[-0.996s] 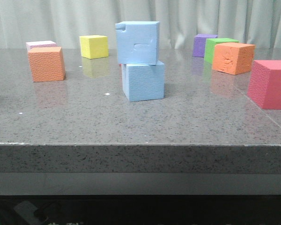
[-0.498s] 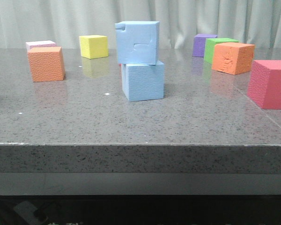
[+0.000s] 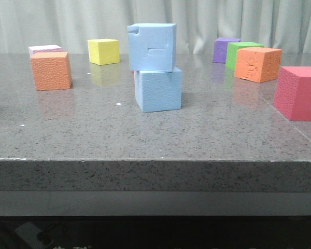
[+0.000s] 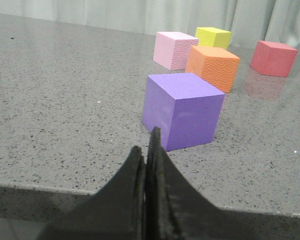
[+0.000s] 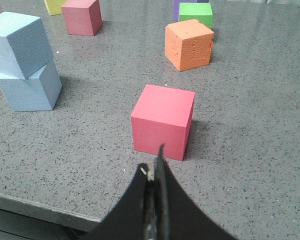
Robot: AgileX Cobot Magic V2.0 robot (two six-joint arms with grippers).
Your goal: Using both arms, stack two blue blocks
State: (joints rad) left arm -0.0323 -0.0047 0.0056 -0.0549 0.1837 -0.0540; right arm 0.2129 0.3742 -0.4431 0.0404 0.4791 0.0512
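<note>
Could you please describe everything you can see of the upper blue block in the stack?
The upper blue block is a light blue cube that looks like foam, with a notch cut from its top left corner and a short groove on its front face. It sits upright on the plain lower blue block, shifted slightly left and turned a little, so it overhangs. Only the lower block touches it; no gripper is near it. The stack stands mid-table.

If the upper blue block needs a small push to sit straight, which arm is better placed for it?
Probably the right. The right wrist view shows the notched blue block on the plain blue block; the left wrist view shows neither. Both the right gripper and left gripper are shut.
</note>
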